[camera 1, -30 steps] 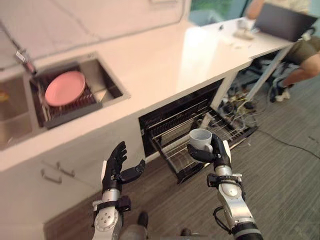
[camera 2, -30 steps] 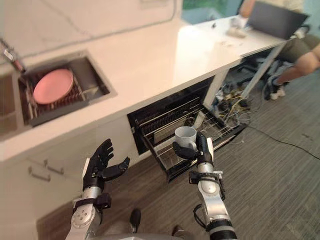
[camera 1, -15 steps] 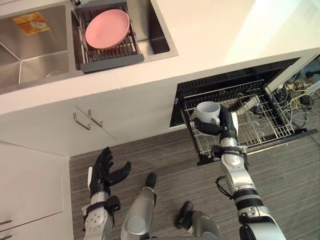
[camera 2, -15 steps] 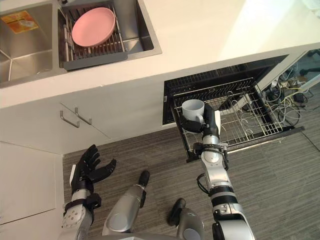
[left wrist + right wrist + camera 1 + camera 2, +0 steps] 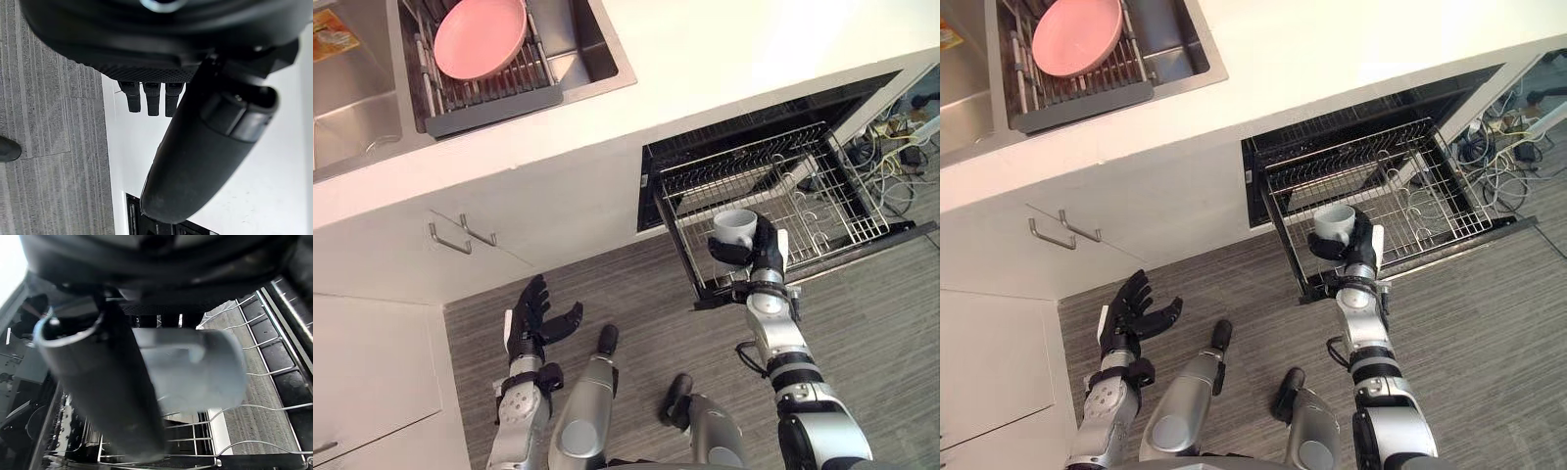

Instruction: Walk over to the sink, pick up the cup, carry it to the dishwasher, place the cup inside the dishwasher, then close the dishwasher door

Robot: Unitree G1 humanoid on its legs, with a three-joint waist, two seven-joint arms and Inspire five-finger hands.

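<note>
1. The left hand [image 5: 536, 321] is hanging low over the floor, fingers spread and thumb out, holding nothing. It is best kept there, well clear of the working fingers.
2. The right hand [image 5: 762, 258] is holding its fingers and thumb round the cup [image 5: 734, 227]. The cup is sitting upright in that grip, mouth up and just past the palm.
3. Directly under and beyond those fingers, the wire rack [image 5: 813, 201] is standing pulled out of the dishwasher [image 5: 656, 162]. The cup is hovering over the rack's near front corner, apparently not yet touching the wires.
4. The placing is likely going best as a slow, straight lowering into a gap between the prongs. The fingers should be loosening only once the cup's base is resting on wire. The thumb should be drawing back towards the palm, so it is not hooking the rim or a prong.
5. Far beyond the fingertips, the sink [image 5: 602, 54] is holding a pink plate [image 5: 480, 37] on a drainer. Both are well apart from this step.
</note>
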